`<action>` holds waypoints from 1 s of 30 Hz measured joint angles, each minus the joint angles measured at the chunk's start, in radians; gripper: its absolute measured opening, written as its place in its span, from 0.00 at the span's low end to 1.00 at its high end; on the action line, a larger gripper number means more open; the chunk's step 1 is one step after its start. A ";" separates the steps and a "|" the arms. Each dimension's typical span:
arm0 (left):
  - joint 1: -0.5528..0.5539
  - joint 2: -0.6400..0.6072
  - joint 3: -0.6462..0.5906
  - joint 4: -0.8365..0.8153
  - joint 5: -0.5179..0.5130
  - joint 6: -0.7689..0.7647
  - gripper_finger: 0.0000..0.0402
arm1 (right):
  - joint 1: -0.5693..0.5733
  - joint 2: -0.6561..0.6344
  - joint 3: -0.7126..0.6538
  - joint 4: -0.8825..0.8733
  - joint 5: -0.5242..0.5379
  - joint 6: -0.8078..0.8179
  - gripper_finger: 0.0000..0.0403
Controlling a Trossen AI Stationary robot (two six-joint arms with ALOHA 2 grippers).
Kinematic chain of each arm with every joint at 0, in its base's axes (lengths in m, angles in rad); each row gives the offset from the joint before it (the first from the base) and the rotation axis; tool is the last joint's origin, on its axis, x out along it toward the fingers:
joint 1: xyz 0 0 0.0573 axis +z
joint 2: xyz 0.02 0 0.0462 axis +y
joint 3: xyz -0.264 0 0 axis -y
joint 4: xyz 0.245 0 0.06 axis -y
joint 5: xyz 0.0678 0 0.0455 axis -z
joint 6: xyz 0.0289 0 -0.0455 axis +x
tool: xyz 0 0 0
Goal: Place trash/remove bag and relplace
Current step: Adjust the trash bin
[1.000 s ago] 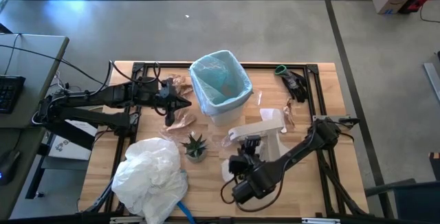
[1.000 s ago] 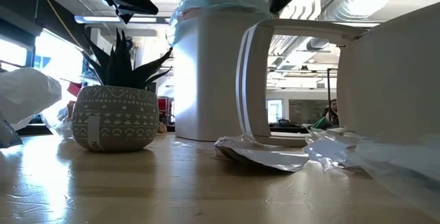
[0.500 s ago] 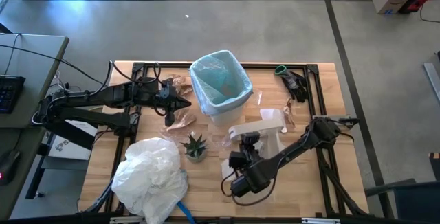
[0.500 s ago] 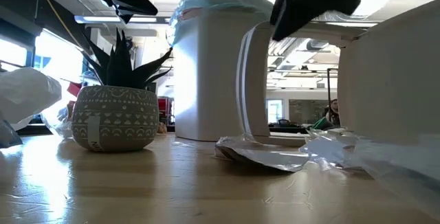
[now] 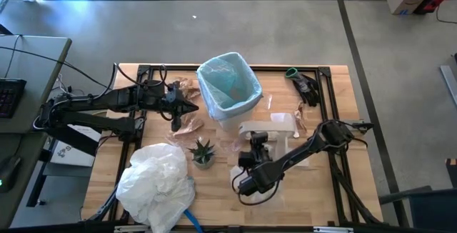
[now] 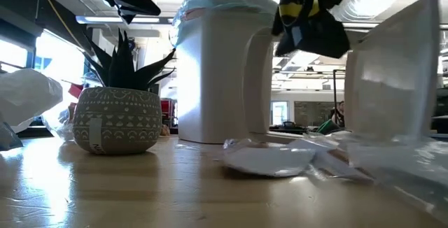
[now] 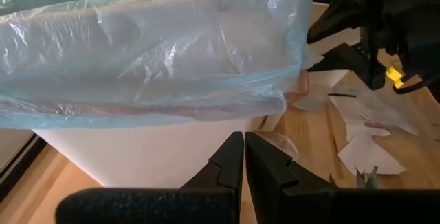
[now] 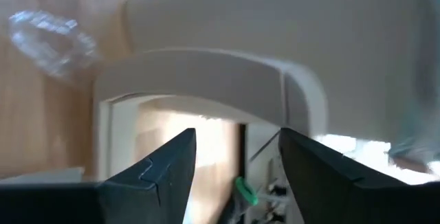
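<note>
The white bin stands at the table's far middle, lined with the light-blue bag, whose edge is folded over the rim. Crumpled brown paper and clear wrappers lie around the bin, and a white scrap lies nearer. A white lid frame rests on the table right of the bin. My left gripper hovers shut just left of the bin wall. My right gripper is open at the frame's near side. My right gripper comes at the white lid frame level from the table's near side, its open fingers on either side of the frame's arched bar. Whether they touch it, I cannot tell.
A big crumpled white plastic bag fills the near left corner. A small green potted plant stands between it and the right arm. Dark gear with a green ring lies at the far right. A person sits in the room beyond.
My right gripper has moved toward the far edge, up to the white lid frame, and in the low view has come down in front of it. The frame has shifted: its left end has swung toward the bin and it stands differently in the low view.
</note>
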 joint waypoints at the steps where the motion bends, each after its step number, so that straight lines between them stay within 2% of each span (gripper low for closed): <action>1: 0.000 0.000 0.000 0.000 0.000 0.000 0.00 | -0.002 0.000 0.001 0.000 0.021 -0.003 0.47; 8: 0.000 0.000 0.000 0.000 0.000 -0.002 0.00 | -0.043 0.000 0.002 -0.001 0.054 0.005 0.44; 21: 0.000 0.000 0.000 -0.001 0.001 0.000 0.00 | -0.033 0.000 0.002 0.000 0.137 -0.007 0.44; 30: -0.001 0.000 0.000 -0.001 0.006 0.009 0.00 | -0.105 0.000 0.002 0.000 0.137 -0.016 0.44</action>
